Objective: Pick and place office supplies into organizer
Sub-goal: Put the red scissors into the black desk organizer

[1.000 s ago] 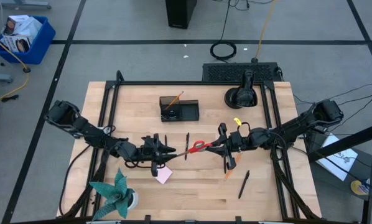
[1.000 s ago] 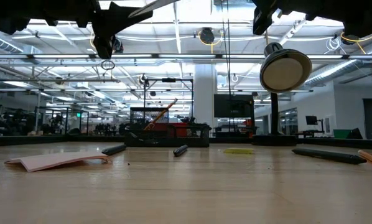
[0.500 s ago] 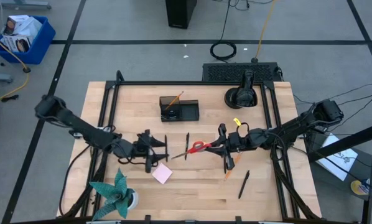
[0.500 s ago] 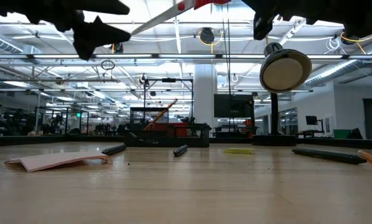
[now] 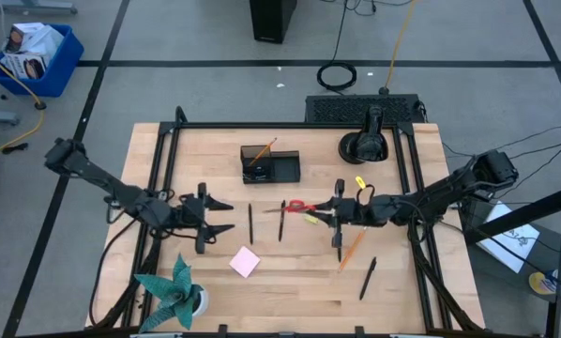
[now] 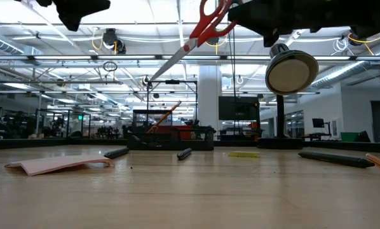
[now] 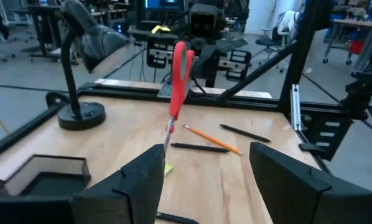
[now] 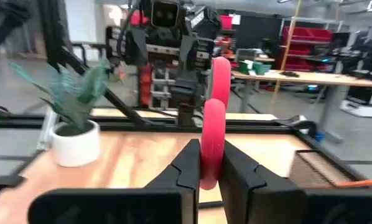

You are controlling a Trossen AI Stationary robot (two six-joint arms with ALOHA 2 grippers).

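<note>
The red-handled scissors (image 5: 295, 207) hang in the air over the table's middle, shut in my right gripper (image 5: 331, 211); the low view shows them (image 6: 201, 28) sloping blade-down. My left gripper (image 5: 222, 215) is open, left of the blade tip and apart from it, and sees the scissors (image 7: 178, 71) ahead. The black organizer (image 5: 269, 165) stands toward the far edge with an orange pencil in it. On the wood lie four black pens (image 5: 250, 223) (image 5: 281, 221), an orange pencil (image 5: 351, 251), a pink sticky pad (image 5: 245, 262) and yellow bits (image 5: 358, 183). My right gripper pinches the scissors' red handle loop (image 8: 211, 146) between its two fingers (image 8: 187, 167). It comes level from the table's right side, in line with the scissors. The scissors are lifted clear, blades (image 6: 168, 63) pointing toward the table's left and slanting downward.
A black lamp with a round base (image 5: 363, 144) stands at the far right. The teal paper plant (image 5: 175, 291) sits in a white pot at the near left corner. A black frame (image 5: 159, 169) runs along the table's sides. Bare wood lies near the middle of the near edge.
My left gripper has drawn away from the scissors' blade end toward the table's left edge and risen. The scissors have stayed in my right gripper, which shifted slightly toward the far edge and down; their blades have tipped downward and now show lower in the low view.
</note>
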